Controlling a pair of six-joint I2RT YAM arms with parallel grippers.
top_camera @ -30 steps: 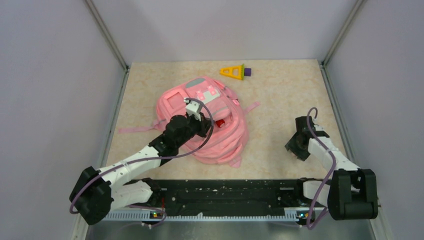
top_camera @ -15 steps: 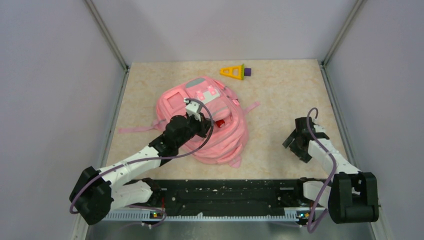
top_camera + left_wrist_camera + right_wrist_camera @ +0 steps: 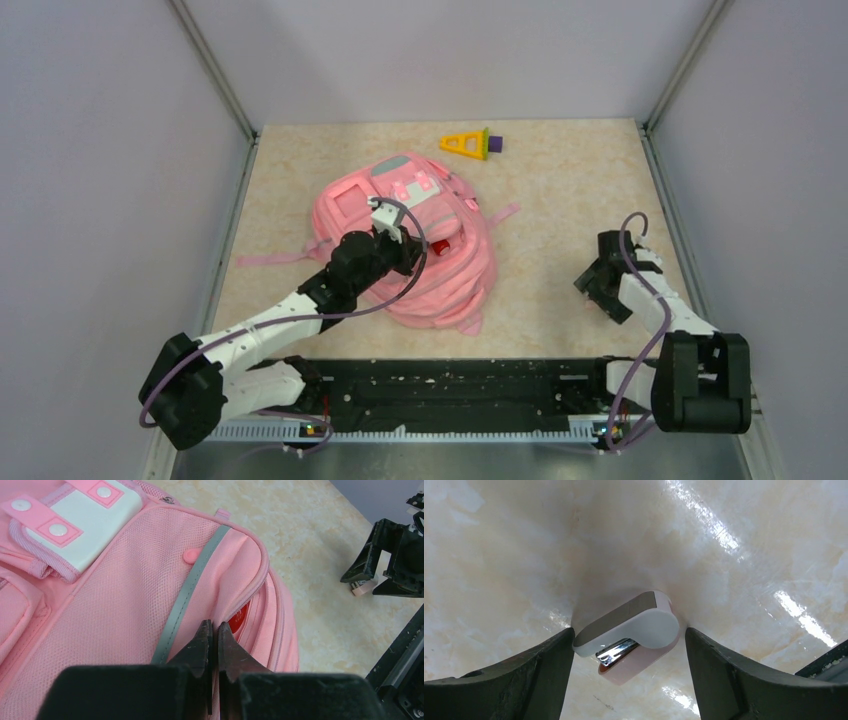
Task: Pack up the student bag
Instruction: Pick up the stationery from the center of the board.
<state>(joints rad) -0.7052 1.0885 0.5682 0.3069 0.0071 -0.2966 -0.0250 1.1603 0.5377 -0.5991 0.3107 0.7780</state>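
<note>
Where bag (image 3: pixel 462 272) lies flat mid-counter (image 3: pixel 560 180), left claw (image 3: pixel 212 631) is closed tight, apparently pinching its flap edge to keep the mouth gaping over red item (image 3: pixel 239 618). Right claw (image 3: pixel 627 632): spread wide, straddling stapler (image 3: pixel 644 622) beside bag, gripping nothing, likely poised to take it.

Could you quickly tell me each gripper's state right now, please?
Left gripper: closed, tips at the student bag; grip unclear.
Right gripper: open, straddling the stapler.
</note>
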